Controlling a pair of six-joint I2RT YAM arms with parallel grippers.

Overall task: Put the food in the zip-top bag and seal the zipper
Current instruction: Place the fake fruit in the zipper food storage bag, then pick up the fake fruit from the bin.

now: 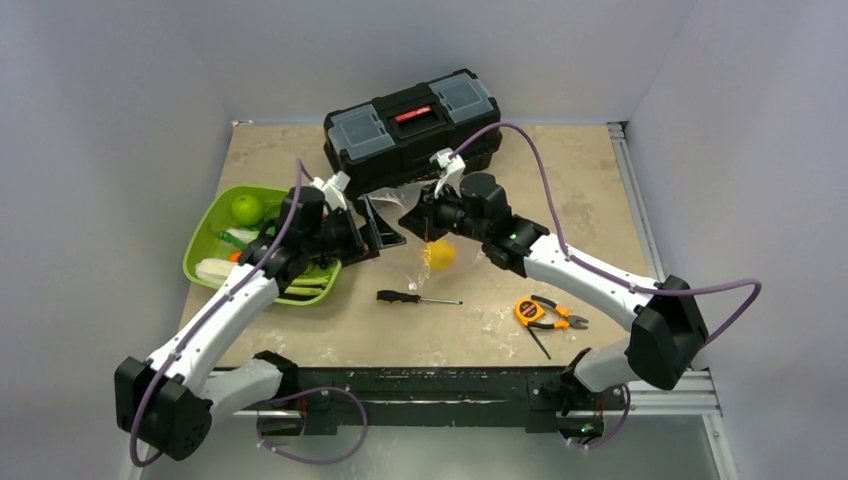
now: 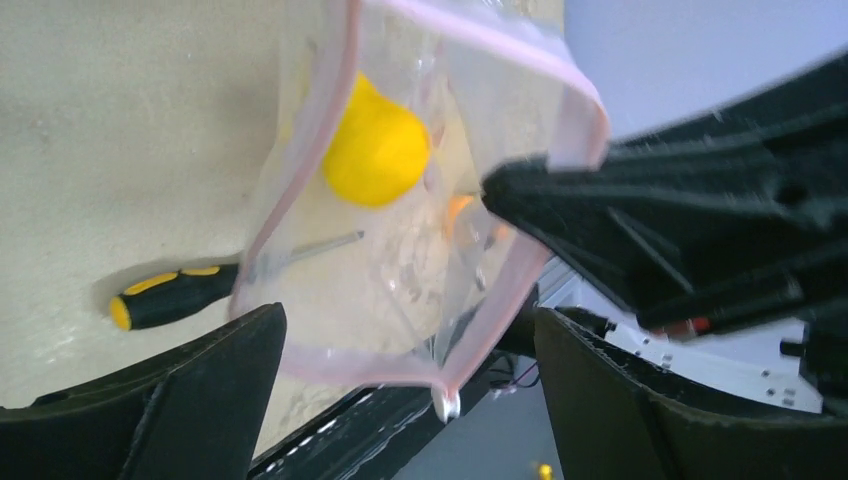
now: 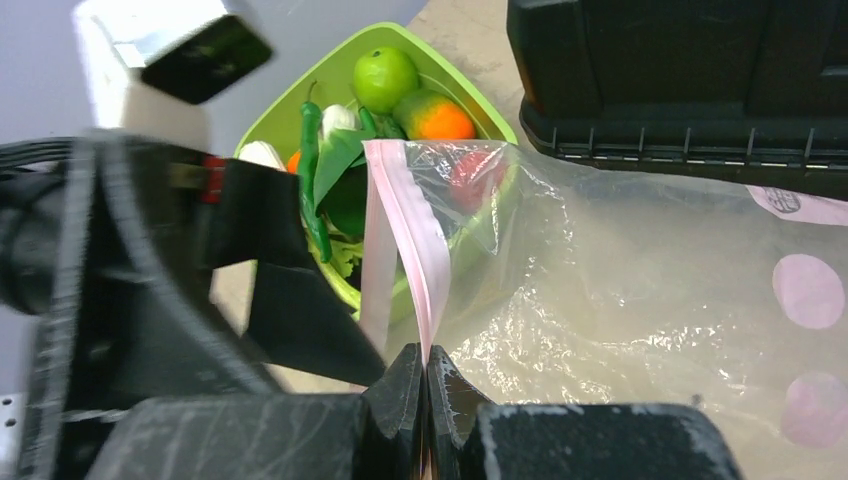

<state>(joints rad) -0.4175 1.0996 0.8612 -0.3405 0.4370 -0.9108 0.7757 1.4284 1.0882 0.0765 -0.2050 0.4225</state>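
The clear zip-top bag [image 1: 418, 262] hangs above the table between my two grippers, its mouth open. A yellow food piece [image 1: 441, 255] lies inside it, also seen in the left wrist view [image 2: 375, 150]. My right gripper [image 3: 426, 368] is shut on the pinkish zipper [image 3: 420, 250] at the bag's rim. My left gripper [image 2: 410, 318] is open, its fingers [image 2: 200, 390] wide either side of the bag's lower corner without touching it. More food sits in the lime-green tray [image 3: 262, 120]: a green apple [image 3: 385, 75], an orange piece [image 3: 440, 120] and leafy greens [image 3: 340, 170].
A black toolbox [image 1: 412, 125] stands right behind the bag. A black-and-yellow screwdriver [image 1: 415, 297] lies on the table under the bag. Orange pliers [image 1: 545, 313] lie front right. The green tray [image 1: 205, 235] is at the left beside my left arm.
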